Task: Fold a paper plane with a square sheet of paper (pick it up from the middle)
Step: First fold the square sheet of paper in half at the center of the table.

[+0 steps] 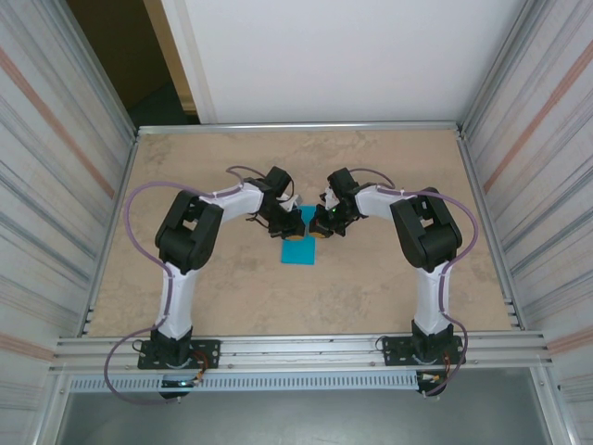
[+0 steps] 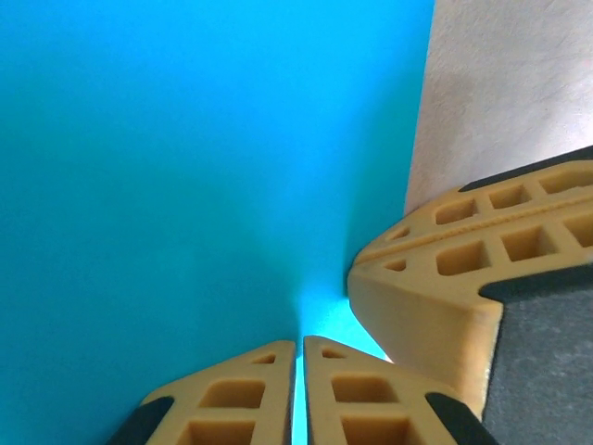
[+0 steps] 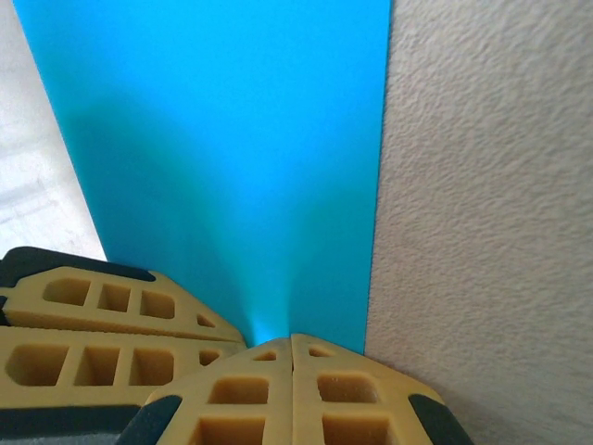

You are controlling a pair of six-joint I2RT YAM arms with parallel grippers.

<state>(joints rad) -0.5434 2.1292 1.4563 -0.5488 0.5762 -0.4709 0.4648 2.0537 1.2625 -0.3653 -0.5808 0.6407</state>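
The left gripper and right gripper are each closed on the middle of the sheet of paper in the middle of the table.

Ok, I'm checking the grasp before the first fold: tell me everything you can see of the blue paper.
The square sheet of paper is thin, plain, matte turquoise, with straight clean edges and no crease that I can make out. It sits mid-table, its near part seemingly flat on the tabletop. At its middle the left gripper and right gripper are both closed on it, side by side, and the sheet bows slightly toward each pinch.
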